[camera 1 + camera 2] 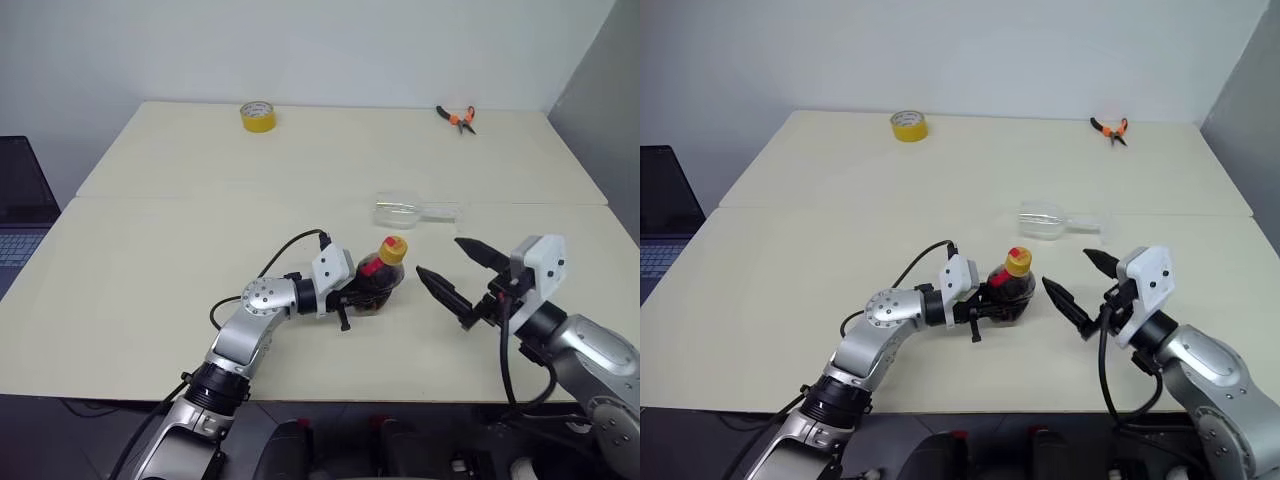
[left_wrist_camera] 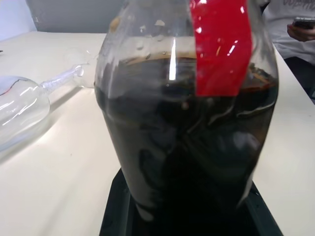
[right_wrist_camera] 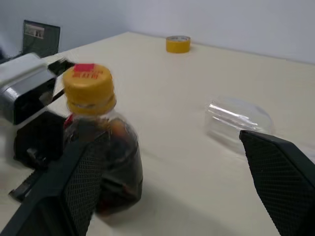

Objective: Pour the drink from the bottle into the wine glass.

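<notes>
The bottle (image 1: pixel 386 270) stands upright near the table's front middle, with a yellow cap, a red label and the dark drink (image 2: pixel 187 147) filling most of it. My left gripper (image 1: pixel 362 292) comes in from the left and is shut on the bottle's lower body. My right gripper (image 1: pixel 438 256) hovers just right of the bottle, level with its cap, open with nothing between its fingers (image 3: pixel 280 172). The wine glass (image 1: pixel 400 211) lies on its side behind the bottle, its stem pointing right.
A yellow tape roll (image 1: pixel 258 116) sits at the table's far edge, and orange-handled pliers (image 1: pixel 457 118) lie at the far right. A laptop (image 1: pixel 15 215) stands off the left side. A seam (image 1: pixel 200 198) crosses the tabletop. A seated person (image 2: pixel 295 29) holds a phone.
</notes>
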